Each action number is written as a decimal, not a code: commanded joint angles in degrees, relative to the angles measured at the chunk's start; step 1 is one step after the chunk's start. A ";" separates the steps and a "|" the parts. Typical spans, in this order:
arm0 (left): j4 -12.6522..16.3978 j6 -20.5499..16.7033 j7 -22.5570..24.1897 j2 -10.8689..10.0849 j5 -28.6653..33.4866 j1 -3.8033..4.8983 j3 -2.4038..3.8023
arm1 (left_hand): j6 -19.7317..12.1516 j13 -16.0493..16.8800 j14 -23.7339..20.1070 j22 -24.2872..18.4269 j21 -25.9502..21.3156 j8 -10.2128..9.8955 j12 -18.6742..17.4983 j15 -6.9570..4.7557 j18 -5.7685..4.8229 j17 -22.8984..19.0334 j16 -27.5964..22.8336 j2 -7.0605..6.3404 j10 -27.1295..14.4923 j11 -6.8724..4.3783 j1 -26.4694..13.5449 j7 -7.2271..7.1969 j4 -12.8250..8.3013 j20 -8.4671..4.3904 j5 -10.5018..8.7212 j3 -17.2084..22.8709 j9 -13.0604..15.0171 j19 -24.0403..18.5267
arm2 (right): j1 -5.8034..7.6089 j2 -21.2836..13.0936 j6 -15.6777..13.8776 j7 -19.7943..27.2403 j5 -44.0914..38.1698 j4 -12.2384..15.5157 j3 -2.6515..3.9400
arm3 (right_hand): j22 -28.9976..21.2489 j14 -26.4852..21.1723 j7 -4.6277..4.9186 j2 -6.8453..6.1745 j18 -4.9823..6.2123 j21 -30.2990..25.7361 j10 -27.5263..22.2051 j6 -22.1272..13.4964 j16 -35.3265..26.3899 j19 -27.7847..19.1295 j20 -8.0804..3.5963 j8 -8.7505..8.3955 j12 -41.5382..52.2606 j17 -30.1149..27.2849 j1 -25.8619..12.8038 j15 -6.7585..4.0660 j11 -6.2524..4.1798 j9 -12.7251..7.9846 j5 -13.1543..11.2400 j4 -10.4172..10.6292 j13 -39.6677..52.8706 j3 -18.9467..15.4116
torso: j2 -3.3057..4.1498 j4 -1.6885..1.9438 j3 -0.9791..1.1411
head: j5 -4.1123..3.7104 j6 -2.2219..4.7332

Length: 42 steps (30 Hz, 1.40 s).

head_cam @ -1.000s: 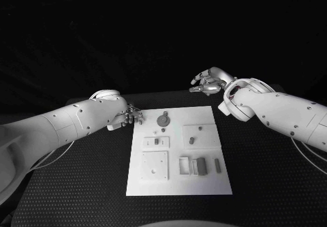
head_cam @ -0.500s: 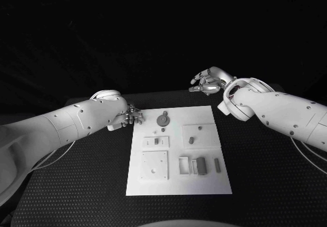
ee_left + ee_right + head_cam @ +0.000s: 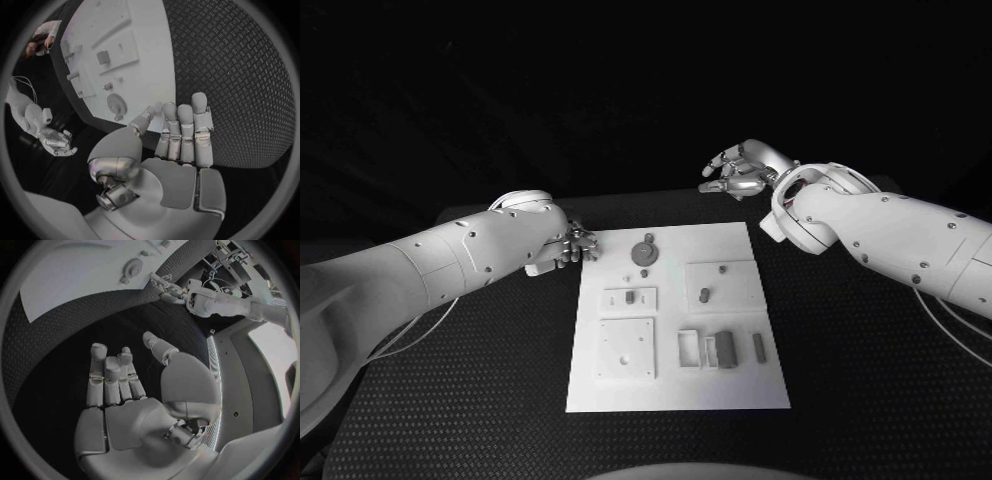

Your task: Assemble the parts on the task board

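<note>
The task board (image 3: 678, 320) lies flat at the middle of the black table (image 3: 473, 400), long side running away from the robot. Its parts rest on it: a round disc part (image 3: 643, 253) near the far edge, a small peg (image 3: 705, 296) on a raised square plate (image 3: 727, 285), another peg (image 3: 630, 298) on the plate beside it, and upright blocks (image 3: 721, 351) toward the near right.

The left hand (image 3: 574, 245) hovers just beside the board's far left corner, empty, fingers extended and close together. The right hand (image 3: 744, 168) is raised beyond the board's far right corner, well apart from it, empty, fingers loosely spread.

Nothing lies between either hand and the board
</note>
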 commanded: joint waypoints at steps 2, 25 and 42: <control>0.02 0.28 1.28 0.19 0.48 0.00 0.01 | 1.04 -0.01 0.37 0.34 -0.28 0.57 -0.36 -0.09 0.95 -0.09 0.45 0.88 0.47 -0.12 2.17 -0.11 -0.27 -0.18 -0.03 0.19 -0.40 0.50 | -0.02 0.05 0.62 0.57 -0.10 0.06 0.03 | 1.00 -0.55 0.43 -0.10 0.71 -0.23 -0.31 0.01 -0.30 0.13 -0.30 -0.34 0.41 -0.09 -0.62 -0.02 -0.07 -0.05 -0.15 0.43 -0.07 0.02 | -0.01 0.02 0.00 | -0.04 -0.14; 7.97 -6.39 1.81 -5.54 9.98 0.11 0.15 | 6.52 -0.29 2.55 1.87 0.30 3.42 -0.81 -0.73 0.85 -0.53 1.35 1.87 3.61 -1.89 8.13 -1.99 0.17 -0.75 -0.15 6.01 -1.35 2.73 | -0.02 -0.35 0.82 0.56 -0.08 0.07 0.03 | 1.01 -0.55 0.43 -0.11 0.71 -0.23 -0.32 0.02 -0.29 0.13 -0.30 -0.32 0.43 -0.10 -0.63 -0.02 -0.07 -0.06 -0.15 0.44 -0.09 0.01 | -0.13 0.13 -0.03 | -0.13 -0.31; 26.79 -12.63 -0.54 -15.66 13.70 0.39 -0.20 | 8.09 -0.20 3.93 2.39 0.74 4.11 -0.79 -1.24 1.01 -0.68 1.74 0.83 5.25 -2.59 7.33 -2.69 0.11 -1.21 -0.15 6.22 -1.72 4.00 | -0.02 -0.73 1.00 0.51 0.02 0.12 0.02 | 1.01 -0.56 0.43 -0.14 0.71 -0.24 -0.33 0.01 -0.29 0.13 -0.29 -0.31 0.44 -0.11 -0.65 -0.02 -0.07 -0.07 -0.15 0.45 -0.10 0.00 | -0.02 0.09 -0.06 | 0.21 -0.45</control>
